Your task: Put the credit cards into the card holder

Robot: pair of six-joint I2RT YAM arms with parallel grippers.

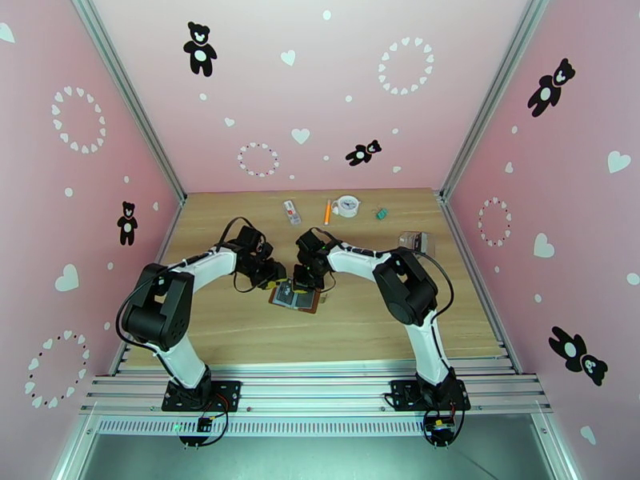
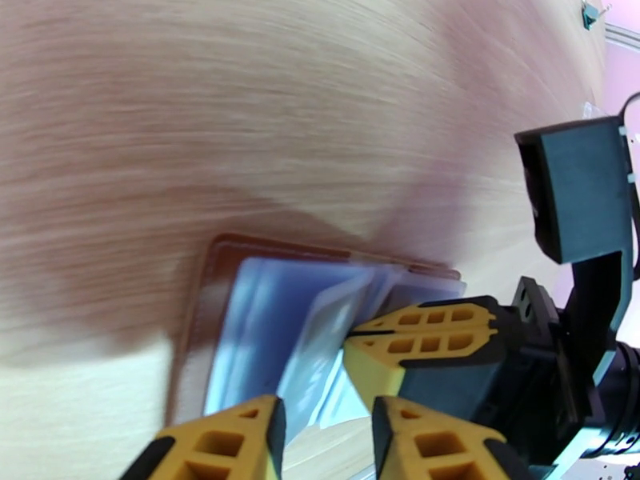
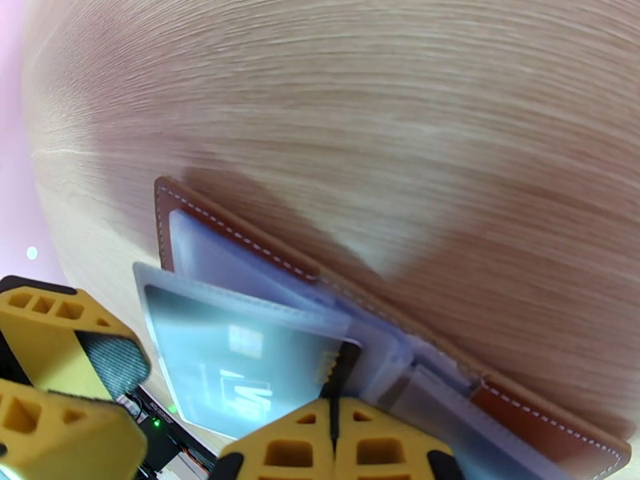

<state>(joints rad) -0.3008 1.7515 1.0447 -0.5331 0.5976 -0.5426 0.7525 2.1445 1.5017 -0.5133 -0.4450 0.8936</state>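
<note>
The brown card holder (image 1: 285, 298) lies open on the wooden table between the two arms, its grey-blue pockets facing up. My right gripper (image 1: 306, 280) is shut, and its tips press down on the middle of the holder (image 3: 240, 234). In the right wrist view a dark credit card (image 3: 232, 362) with a chip sits inside a raised translucent pocket. My left gripper (image 2: 324, 406) hovers at the holder's (image 2: 200, 314) far-left edge. Its jaws stand apart, with the edge of a lifted pocket between them. The shut right gripper (image 2: 350, 335) lies just beyond.
Along the back of the table lie a white-and-red packet (image 1: 291, 211), an orange pen (image 1: 327, 211), a white tape roll (image 1: 348, 206) and a small green clip (image 1: 382, 212). A see-through pouch (image 1: 414, 240) sits at the right. Pink walls enclose three sides.
</note>
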